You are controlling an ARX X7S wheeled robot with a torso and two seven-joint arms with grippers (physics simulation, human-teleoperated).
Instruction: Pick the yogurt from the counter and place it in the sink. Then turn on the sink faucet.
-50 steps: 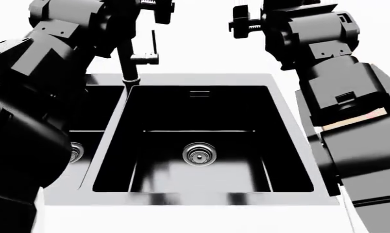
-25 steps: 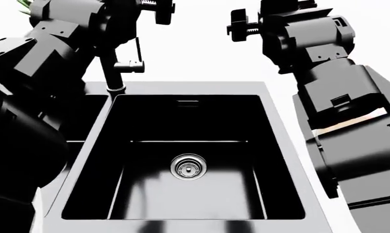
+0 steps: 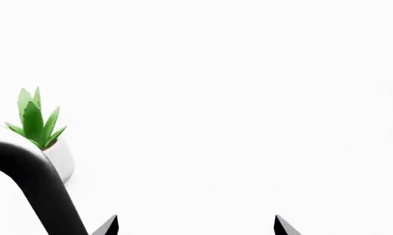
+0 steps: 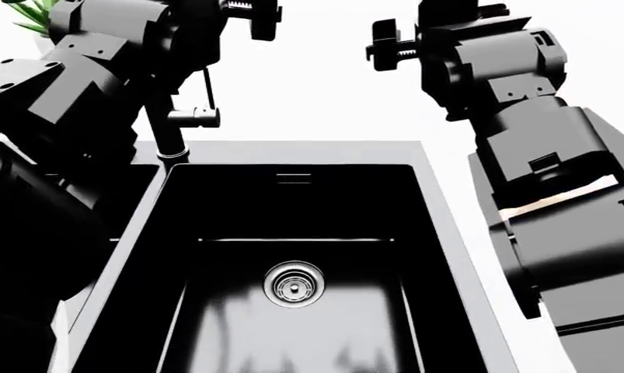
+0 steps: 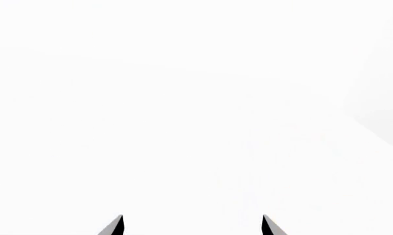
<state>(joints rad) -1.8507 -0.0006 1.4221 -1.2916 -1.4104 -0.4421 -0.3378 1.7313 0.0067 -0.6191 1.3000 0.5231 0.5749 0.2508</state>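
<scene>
Spreading wide, the left tool (image 3: pixel 195 226) shows only its two dark fingertips (image 3: pixel 108 226) at the edge of the left wrist view, well apart, with nothing between them and nothing touching them. The right tool (image 5: pixel 191 225) looks the same in the right wrist view: two pointed tips set wide, released, against plain white. In the head view both tools are raised high above the back of the sink, the left tool (image 4: pixel 244 15) near the top of the sink faucet (image 4: pixel 166 116) and the right tool (image 4: pixel 389 39) out over bare white, apart from everything.

The sink (image 4: pixel 436 233) fills the lower middle of the head view. Its large black basin holds only the round steel drain (image 4: pixel 293 284) at the centre of the floor; a second basin lies to the left, mostly hidden behind the left arm. The faucet stands upright at the back rim between the two basins, its short side lever (image 4: pixel 194 116) pointing toward the larger basin.

The yogurt cannot be found in any view; neither basin's visible part contains it, and neither tool grips it. The white surface (image 4: pixel 322 93) stretches behind the sink. A small green plant (image 3: pixel 34 122) in a white pot (image 3: pixel 64 159) sits beyond the faucet's curved neck (image 3: pixel 33 181) in the left wrist view.
</scene>
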